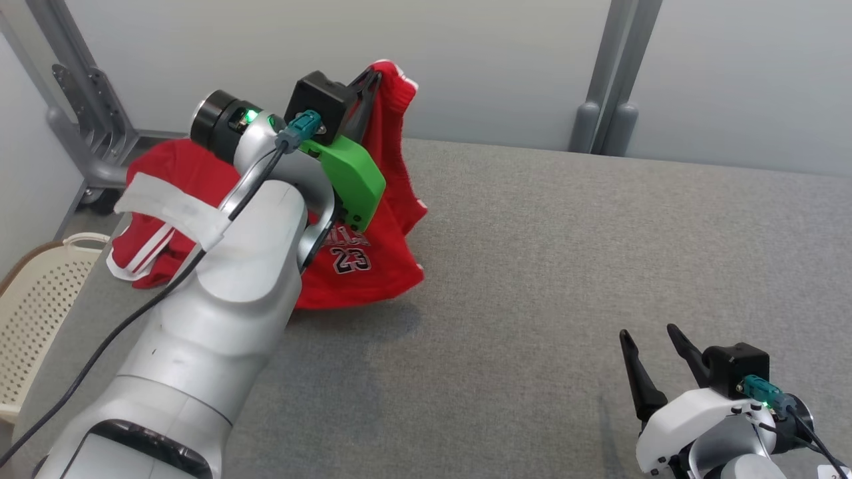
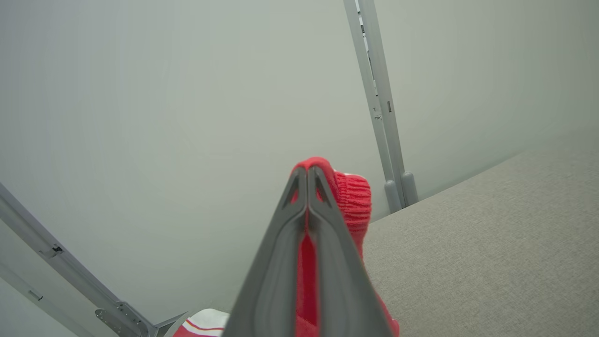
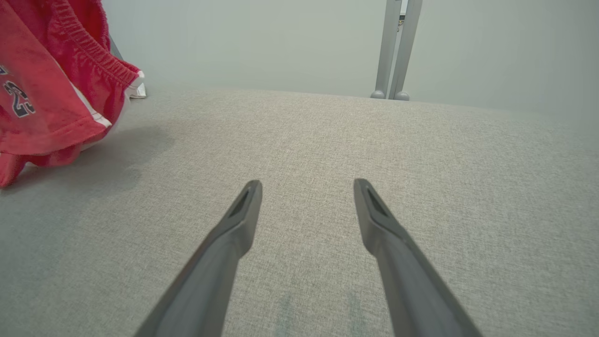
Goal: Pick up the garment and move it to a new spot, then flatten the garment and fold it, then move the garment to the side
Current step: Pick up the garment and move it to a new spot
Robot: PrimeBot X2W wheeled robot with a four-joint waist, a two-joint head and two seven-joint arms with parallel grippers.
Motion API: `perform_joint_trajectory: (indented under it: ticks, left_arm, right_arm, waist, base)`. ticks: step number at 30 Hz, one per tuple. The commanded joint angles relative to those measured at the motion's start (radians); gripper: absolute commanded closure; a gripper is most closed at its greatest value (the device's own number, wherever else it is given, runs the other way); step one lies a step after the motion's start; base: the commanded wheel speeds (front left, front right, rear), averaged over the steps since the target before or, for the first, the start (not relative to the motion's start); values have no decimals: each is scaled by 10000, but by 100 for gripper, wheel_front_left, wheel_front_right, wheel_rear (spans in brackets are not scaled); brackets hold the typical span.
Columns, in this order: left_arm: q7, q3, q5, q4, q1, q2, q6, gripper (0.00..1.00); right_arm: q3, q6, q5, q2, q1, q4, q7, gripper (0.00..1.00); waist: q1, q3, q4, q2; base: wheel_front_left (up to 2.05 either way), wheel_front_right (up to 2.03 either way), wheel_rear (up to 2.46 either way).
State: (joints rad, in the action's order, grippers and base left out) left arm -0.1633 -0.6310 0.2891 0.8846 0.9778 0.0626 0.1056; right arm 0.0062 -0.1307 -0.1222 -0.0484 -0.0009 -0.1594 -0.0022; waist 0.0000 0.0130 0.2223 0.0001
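Note:
The garment (image 1: 373, 253) is a red sports piece with white trim and the number 23. It hangs from my left gripper (image 1: 374, 74), which is raised at the upper left of the head view and shut on its ribbed edge. Its lower part hangs down over the grey table (image 1: 566, 266). In the left wrist view the two fingers (image 2: 281, 243) press together with the garment's red cloth (image 2: 353, 201) pinched between them and spilling over the tips. My right gripper (image 1: 649, 339) hovers open at the lower right, nothing between its fingers (image 3: 243, 210). The garment (image 3: 47, 93) also shows at the right wrist view's upper left.
A cream perforated basket (image 1: 33, 313) stands beside the table at the far left. Grey metal frame posts (image 1: 612, 73) rise behind the table's back edge, and another stand (image 1: 86, 113) is at the upper left. A pale wall closes the back.

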Motion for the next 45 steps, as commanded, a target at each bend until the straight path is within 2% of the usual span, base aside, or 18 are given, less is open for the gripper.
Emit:
perform_joint_trajectory:
  ticks: [1,7,9,13,18,24,29,35,36,37,42,45]
  left_arm:
    - [-15,-79,134,-323,217,-89,33,100]
    - [-39,-698,1024,-2167,79,-128,59,100]
    - [-127,-1077,1354,-2841,74,-124,-67,100]
    - [-296,-1609,1865,-3693,126,-113,-366,100]
    - [-711,-1848,3039,-4523,-6,-101,-1047,100]
    - [-813,-1683,3703,-3426,-771,-39,-1669,100]
    - [-797,-1582,3892,-1769,-1826,455,-2027,100]
    - [-964,-1745,3476,-75,-2406,1047,-2281,100]
    - [-959,-1779,3385,106,-2447,1093,-2262,67]
    - [-992,-1753,3360,288,-2485,1143,-2260,2]
    - [-1035,-1121,3591,690,-2666,1135,-2451,0]
    - [-1018,-793,3750,896,-2949,1125,-2237,0]
  right_arm:
    - [13,-1,-101,-32,105,-64,-96,0]
    - [106,-1,-171,-39,-77,-177,-208,0]
    - [61,-1,-173,-36,-126,-194,-254,0]
    - [24,-1,-115,-31,-166,-241,-272,0]
    - [25,-1,-71,-31,-138,-253,-289,0]
    - [-17,-1,-65,-31,-220,-235,-321,0]
    - [95,-1,-133,-33,-200,-299,-264,0]
    - [182,-1,-91,-34,-281,-231,-184,0]
    - [221,-1,-125,-34,-277,-232,-171,0]
    - [244,-1,-167,-34,-279,-226,-161,0]
    - [330,-1,-203,-34,-276,-277,-118,0]
    - [263,-1,-242,-34,-245,-323,-161,0]
  waist:
    - [0,482,-418,-1]
    - [0,453,-1257,-1]
    - [0,388,-1481,-1]
    - [0,282,-1755,-1]
    - [0,169,-1972,-1]
    - [0,54,-1910,-1]
    - [0,22,-1703,-1]
    - [0,-29,-1552,-1]
    - [0,-31,-1551,-1]
    - [0,-33,-1551,-1]
    - [0,36,-1546,-1]
    - [0,149,-1563,-1]
  base:
    - [0,0,0]
    - [0,0,0]
    - [0,0,0]
    - [0,0,0]
    - [0,0,0]
    - [0,0,0]
    - [0,0,0]
    - [0,0,0]
    - [0,0,0]
    - [0,0,0]
    - [0,0,0]
    - [0,0,0]
